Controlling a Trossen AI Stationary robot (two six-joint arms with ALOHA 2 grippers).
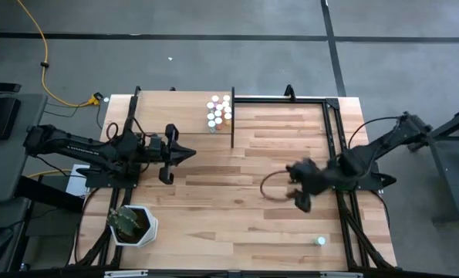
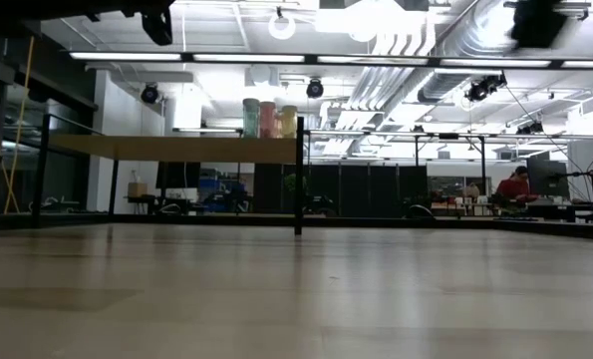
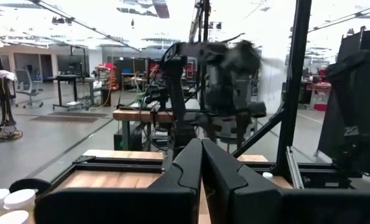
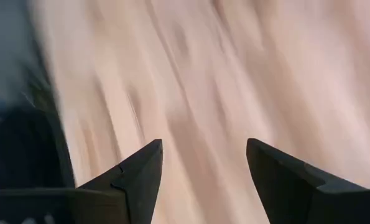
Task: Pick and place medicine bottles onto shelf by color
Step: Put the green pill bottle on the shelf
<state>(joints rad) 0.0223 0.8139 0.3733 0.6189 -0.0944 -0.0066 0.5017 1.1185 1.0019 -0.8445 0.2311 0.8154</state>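
Several tiny medicine bottles (image 1: 220, 110) with white tops stand in a cluster at the right end of the light-wood shelf (image 1: 175, 116) at the table's far left. In the low view they show as pale bottles (image 2: 266, 118) on top of the raised board (image 2: 176, 150). One more bottle (image 1: 319, 242) stands alone on the table near its front right corner. My left gripper (image 1: 189, 153) is shut and empty, level, just in front of the shelf. My right gripper (image 1: 300, 189) hangs open over the table's right half, tipped downward, with only bare wood between its fingers (image 4: 141, 174).
A white pot with a green plant (image 1: 133, 225) stands at the front left. A black frame (image 1: 279, 99) with posts runs along the far and right sides. A dark cable loop (image 1: 269, 185) lies by my right gripper. Bare planks lie in the table's middle (image 1: 237, 208).
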